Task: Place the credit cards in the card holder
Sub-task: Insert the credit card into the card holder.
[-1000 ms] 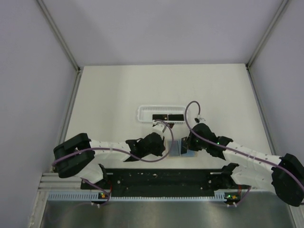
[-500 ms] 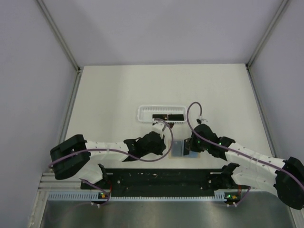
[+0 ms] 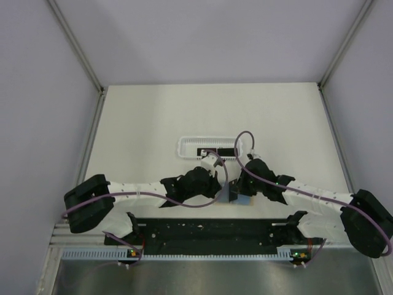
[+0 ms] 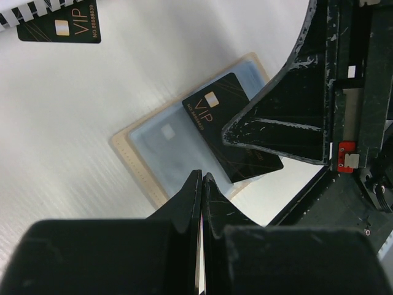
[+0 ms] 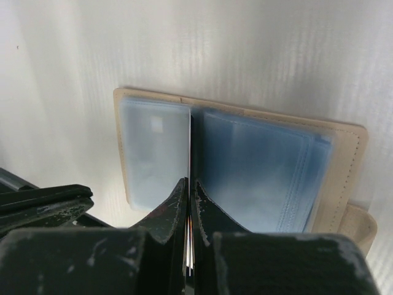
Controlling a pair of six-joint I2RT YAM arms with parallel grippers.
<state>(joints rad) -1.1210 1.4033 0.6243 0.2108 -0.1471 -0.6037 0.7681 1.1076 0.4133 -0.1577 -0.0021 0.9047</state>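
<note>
1. The right gripper (image 5: 189, 182) has its two fingers pinched together on a thin black credit card (image 4: 212, 110). From its own wrist camera the card shows edge-on as a pale sliver between the fingertips.
2. That held card has a gold chip and "VIP" lettering. It sits tilted over the open card holder (image 4: 156, 150), with its lettered end above the clear blue sleeves. Its other end runs out past the holder's edge under the right gripper's finger.
3. I can't tell whether the card's leading edge has slipped into a sleeve. The lettering looks crisp rather than seen through plastic.
4. The left gripper (image 4: 201, 178) has its fingers pressed together with nothing visible between them. Its tips are at the near edge of the card holder, opposite the held card. Whether they touch the holder I can't make out.
5. The card holder lies opened flat on the table (image 3: 153, 117), tan stitched border around blue sleeves, with the two grippers on either side of it.
6. A second credit card (image 4: 58, 27), also marked "VIP", lies beyond the card holder inside the white basket (image 3: 184, 147), well apart from both grippers.
</note>
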